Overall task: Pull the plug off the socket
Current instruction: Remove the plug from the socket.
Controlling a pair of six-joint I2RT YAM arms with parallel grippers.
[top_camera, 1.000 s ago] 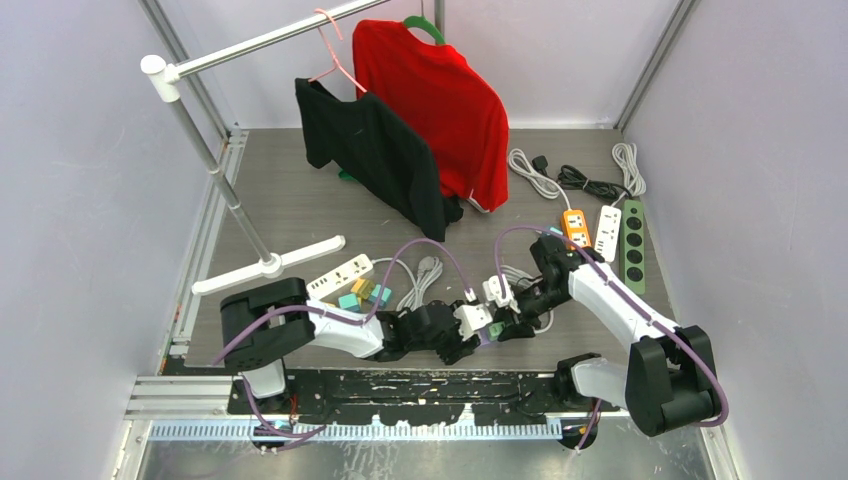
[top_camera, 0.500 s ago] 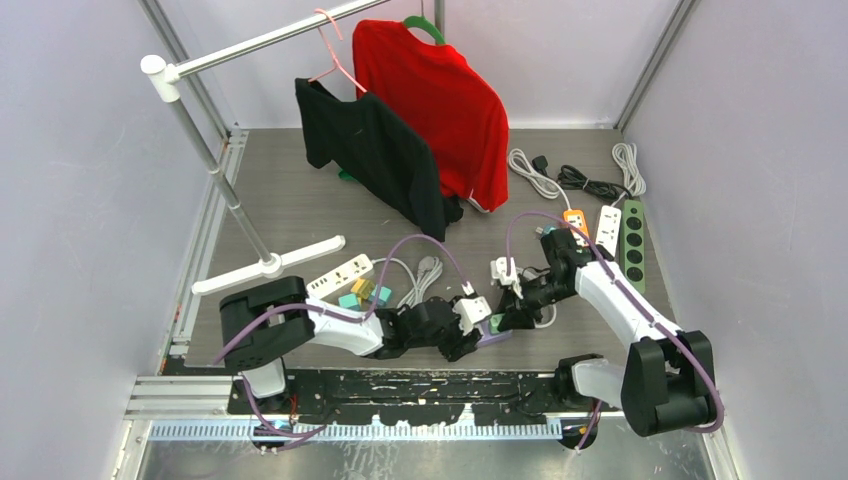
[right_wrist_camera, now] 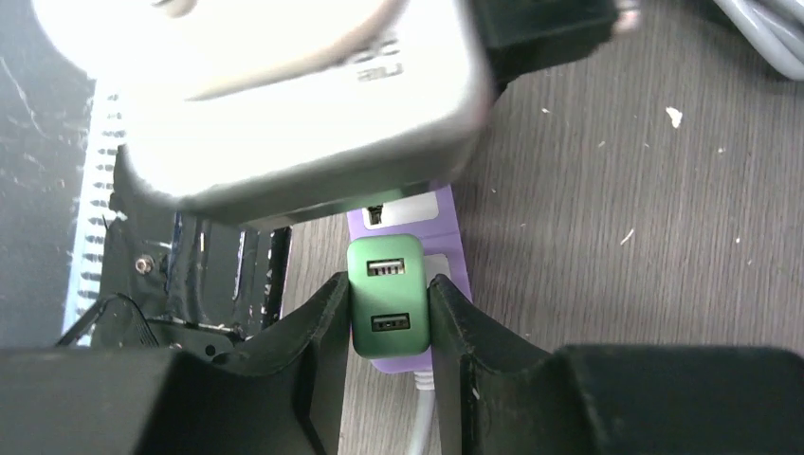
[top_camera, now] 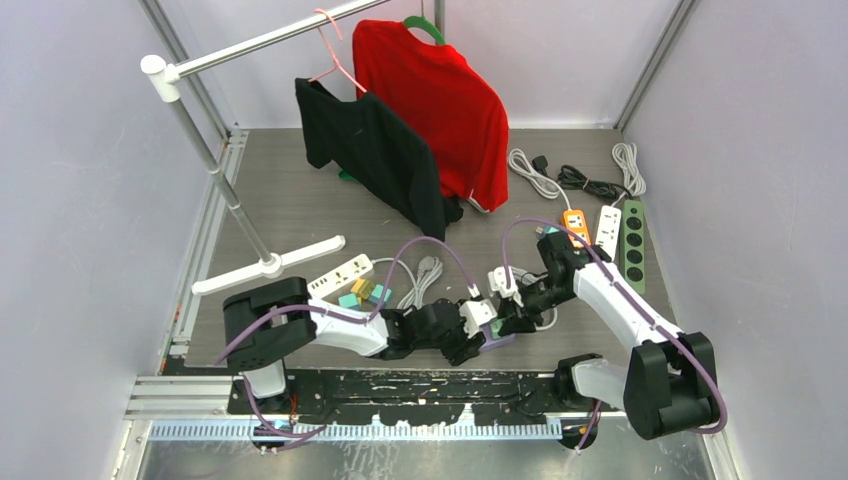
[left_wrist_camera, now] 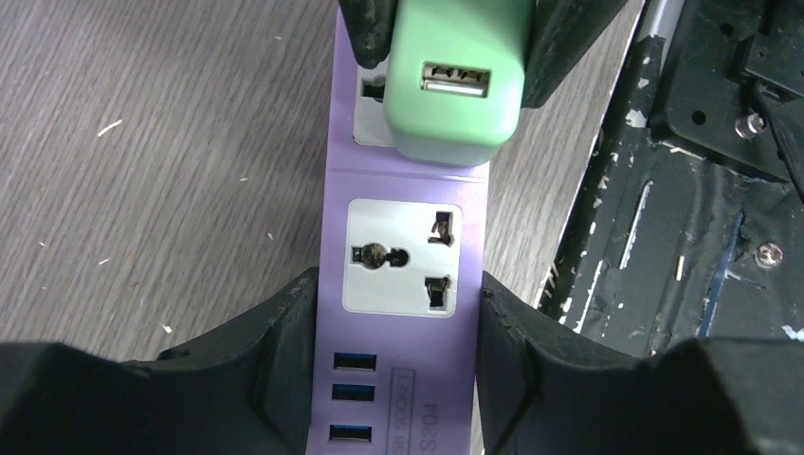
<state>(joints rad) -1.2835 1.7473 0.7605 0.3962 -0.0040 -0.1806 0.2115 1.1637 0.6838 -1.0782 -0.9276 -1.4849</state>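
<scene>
The strip [left_wrist_camera: 403, 185] is a flat, smooth purple plastic bar with white outlet faces and three blue USB ports at its near end. It lies at the near edge of the bench [left_wrist_camera: 161, 161], a grey wood-grain surface flecked with white debris. The left claw [left_wrist_camera: 398, 294] pinches the strip, one matte black finger against each long side, next to the vacant outlet. The plug [left_wrist_camera: 455, 104] is a rounded, pale green block with USB ports in its top face. It sits over the outlet at the strip's far end; whether its pins are fully seated cannot be told. The right claw [right_wrist_camera: 384, 313] pinches the plug, with one black finger flat against each of two opposite sides. A white cord [right_wrist_camera: 422, 417] leaves that end of the strip. Beside the strip runs a scuffed black plate [left_wrist_camera: 683, 190] with screw heads. In the right wrist view a blurred white housing [right_wrist_camera: 284, 104] fills the upper frame and hides most of the strip. Farther back on the bench lie a white bar [top_camera: 340, 275], coloured blocks [top_camera: 362, 293], an orange bar [top_camera: 576, 225], a dark green bar [top_camera: 632, 245] and coiled cables [top_camera: 540, 175]. A red shirt [top_camera: 430, 90] and a black shirt [top_camera: 370, 150] hang from a metal rail [top_camera: 260, 42].
</scene>
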